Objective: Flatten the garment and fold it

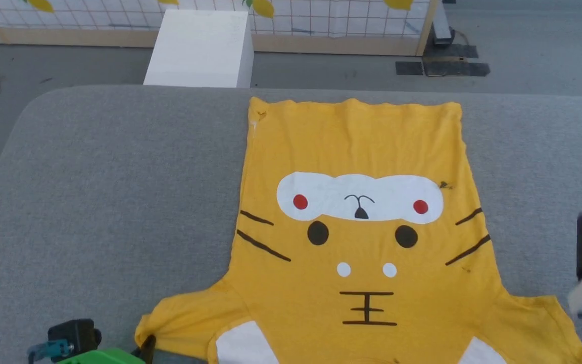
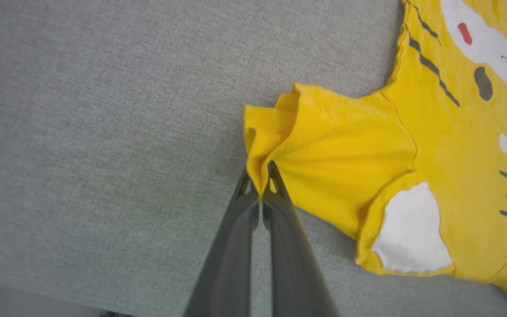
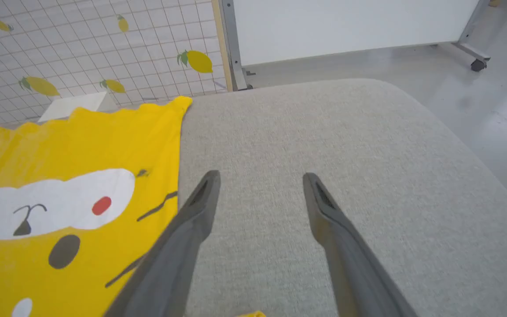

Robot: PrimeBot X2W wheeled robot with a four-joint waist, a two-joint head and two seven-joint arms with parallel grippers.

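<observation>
1. garment (image 1: 356, 242) is lying print-up and mostly flat on the grey worktop (image 1: 94, 202). its long axis is running straight away from the robot, hem at the far side, collar end nearest the robot.
2. left gripper (image 2: 261, 178) is clamping its jaws on the outer edge of the left sleeve (image 2: 337, 149). the cloth is bunching into pleats at the pinch.
3. right gripper (image 3: 260, 185) is hovering with jaws wide apart and empty, over bare worktop just off the garment's right side.
4. key relation: the right sleeve (image 1: 533, 323) is lying robot-ward and inboard of the right jaws, not between them. i'm judging the right arm is needing to draw in toward that sleeve to mirror the left grip before any pull-flat.
</observation>
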